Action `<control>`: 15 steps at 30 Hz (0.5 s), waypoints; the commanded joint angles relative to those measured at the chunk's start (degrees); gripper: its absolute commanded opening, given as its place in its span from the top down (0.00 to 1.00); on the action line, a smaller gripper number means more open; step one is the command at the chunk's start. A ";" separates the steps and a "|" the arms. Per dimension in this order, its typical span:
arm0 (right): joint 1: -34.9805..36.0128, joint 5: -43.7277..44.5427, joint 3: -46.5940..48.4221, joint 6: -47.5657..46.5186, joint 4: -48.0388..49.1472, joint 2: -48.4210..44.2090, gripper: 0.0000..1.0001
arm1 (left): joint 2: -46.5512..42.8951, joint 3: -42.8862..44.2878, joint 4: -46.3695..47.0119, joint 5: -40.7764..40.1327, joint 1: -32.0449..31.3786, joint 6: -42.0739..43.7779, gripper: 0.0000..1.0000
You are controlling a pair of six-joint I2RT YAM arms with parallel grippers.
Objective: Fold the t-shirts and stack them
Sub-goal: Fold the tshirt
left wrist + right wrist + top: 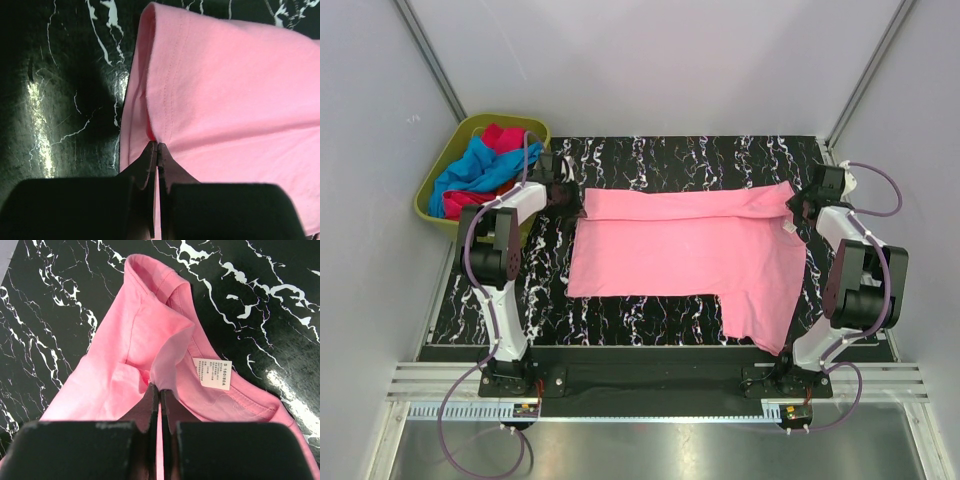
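Pink cloth, pinched at both ends. The light pink t-shirt (690, 255) lies spread across the middle of the black marbled bench (650, 160), its long side running left to right between my two arms. The far edge looks doubled over into a narrow band. At the near right, one part sticks out toward the bench's front edge.

My left gripper (157, 146) is pressed together on the far-left corner of the shirt. The fingers meet with only a thin layer of fabric between them, right where a stitched hem curls over. Bare bench shows just left of that corner.

My right gripper (159, 387) is pressed together on a bunched fold at the far-right corner. The cloth rises into a small peak there. A white size tag (218, 373) lies face up just in front of the pinch, on the inside of what looks like the neckline.

The left pinch point sits low, at or close to the bench surface; I cannot tell whether it touches, or how high the right one is.

The olive-green bin (438, 175) stands off the bench's far-left corner. It holds a heap with a blue t-shirt (480, 170) and a magenta t-shirt (503, 136) on top, well apart from the pink one.
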 commanded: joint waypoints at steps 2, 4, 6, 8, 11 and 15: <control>-0.38 -0.23 -0.89 -0.44 0.17 -2.80 1.00 | -2.25 -0.13 0.05 -1.47 0.48 1.36 1.00; -0.38 -0.32 -0.89 -0.44 0.08 -2.36 1.00 | -1.99 -0.22 0.05 -1.38 0.48 1.36 1.00; -0.38 -0.67 -0.80 -0.26 0.17 -1.83 1.00 | -1.55 -0.13 0.05 -1.47 0.57 1.45 1.00; -0.38 -0.76 -0.54 -0.17 0.17 -1.22 1.00 | -1.11 0.22 0.05 -1.47 0.48 1.53 1.00; -0.46 -0.41 -0.63 -0.70 -0.53 -0.87 1.00 | -0.58 0.75 -0.30 -1.90 0.57 1.36 0.96; -0.64 6.08 2.69 -0.88 -9.12 -0.78 0.85 | -2.77 -0.12 -2.58 -6.45 0.48 0.83 0.84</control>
